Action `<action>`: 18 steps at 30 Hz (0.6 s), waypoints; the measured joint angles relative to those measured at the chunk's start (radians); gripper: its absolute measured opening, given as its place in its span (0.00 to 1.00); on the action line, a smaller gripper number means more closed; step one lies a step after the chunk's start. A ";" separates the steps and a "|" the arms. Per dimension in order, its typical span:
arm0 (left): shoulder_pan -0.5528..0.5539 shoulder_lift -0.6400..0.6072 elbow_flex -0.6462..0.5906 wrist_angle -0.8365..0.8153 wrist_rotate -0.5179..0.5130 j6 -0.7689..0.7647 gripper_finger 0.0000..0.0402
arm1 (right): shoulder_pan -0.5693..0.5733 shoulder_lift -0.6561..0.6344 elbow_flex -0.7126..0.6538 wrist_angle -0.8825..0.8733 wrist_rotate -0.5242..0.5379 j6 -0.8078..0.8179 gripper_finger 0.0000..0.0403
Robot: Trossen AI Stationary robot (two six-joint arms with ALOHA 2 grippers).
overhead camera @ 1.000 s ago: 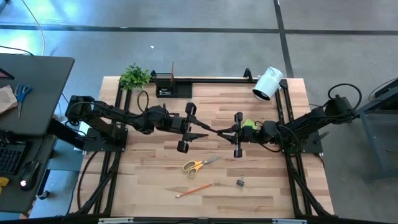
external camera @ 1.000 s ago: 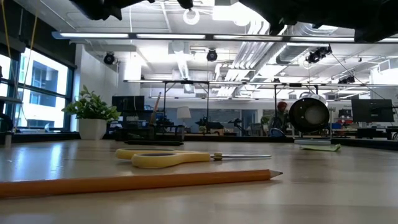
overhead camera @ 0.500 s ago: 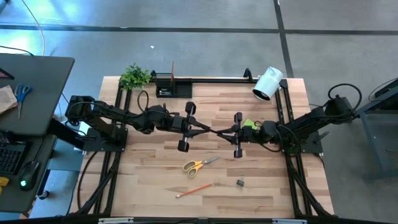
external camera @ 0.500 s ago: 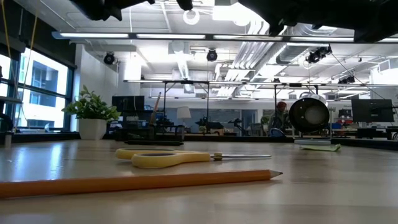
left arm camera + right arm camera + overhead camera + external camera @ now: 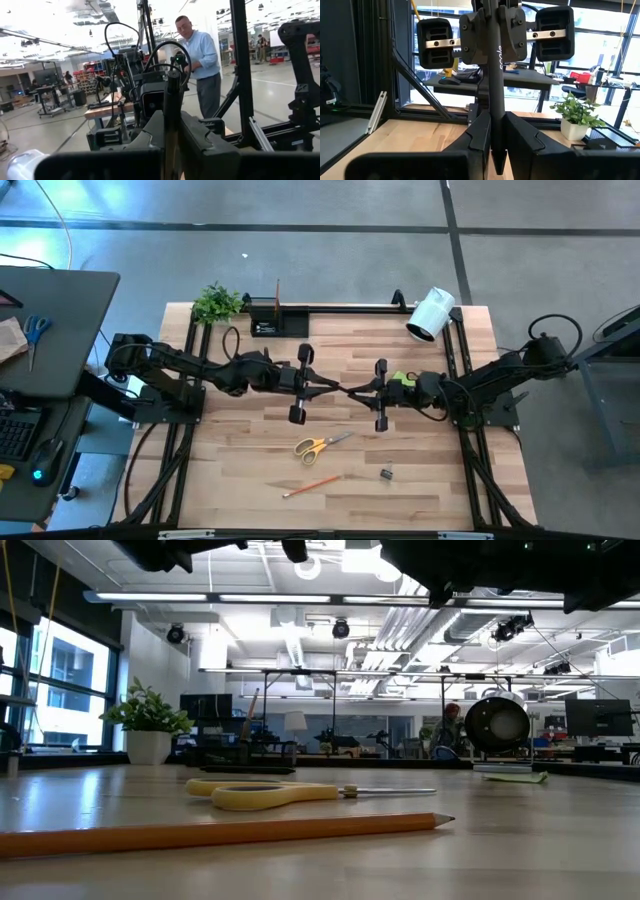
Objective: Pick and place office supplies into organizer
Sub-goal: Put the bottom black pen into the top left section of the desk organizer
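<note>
A black pen (image 5: 348, 390) hangs slanted above the table's middle, between my two grippers. My left gripper (image 5: 334, 389) comes from the left and is shut on one end. My right gripper (image 5: 362, 391) comes from the right and is shut on the other end. Yellow-handled scissors (image 5: 322, 445), an orange pencil (image 5: 311, 486) and a small black binder clip (image 5: 386, 474) lie flat on the table nearer the front. A lime-green sticky-note pad (image 5: 399, 378) lies under the right arm. The black organizer (image 5: 275, 320) stands at the far edge. My left gripper pinches the pen's left end (image 5: 170, 107) between its two fingers, coming level from the table's left, the pen slanting across the fingers. The pen is clear of the table. My right gripper pinches the pen's right end (image 5: 495, 102) between its two fingers, coming level from the table's right, the pen slanting across the fingers. The pen runs up to the other gripper.
A white cylinder (image 5: 430, 315) lies at the far right corner and a small green plant (image 5: 216, 302) stands at the far left. In the left wrist view a person (image 5: 200, 60) stands beyond the table. A desk (image 5: 50, 330) stands left of the table.
My left gripper has shut on the pen's left end; its fingers stood apart a second ago. The pen has stayed slanted in the right gripper.
</note>
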 joint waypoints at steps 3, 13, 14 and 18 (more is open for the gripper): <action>0.000 0.000 0.000 -0.006 -0.010 0.000 0.01 | 0.000 0.000 0.000 -0.003 0.002 0.004 0.09; 0.001 0.000 0.000 -0.029 -0.048 0.030 0.00 | 0.000 0.000 0.000 -0.056 0.056 0.050 0.15; 0.001 0.000 0.000 -0.027 -0.050 0.034 0.00 | 0.000 0.000 0.000 -0.070 0.060 0.057 0.17; 0.008 0.000 0.000 -0.027 -0.052 0.038 0.00 | 0.000 0.001 0.000 -0.121 0.084 0.074 0.20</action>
